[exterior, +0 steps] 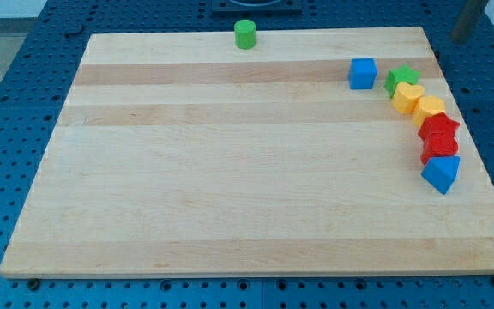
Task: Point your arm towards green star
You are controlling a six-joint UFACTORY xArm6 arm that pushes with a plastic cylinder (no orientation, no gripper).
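Observation:
The green star [402, 78] lies near the board's right edge, towards the view's top. It heads a curved row of touching blocks. A blue cube [362, 74] sits just to its left, and a yellow heart [407, 96] touches it from below. My tip does not show over the board. Only a grey slanted shape [470, 19] shows at the view's top right corner, beyond the board, above and to the right of the green star.
Below the heart the row runs on with a yellow block [429, 109], a red star [440, 129], a red block [436, 151] and a blue triangle [441, 173]. A green cylinder [245, 34] stands at the top edge of the wooden board [230, 172].

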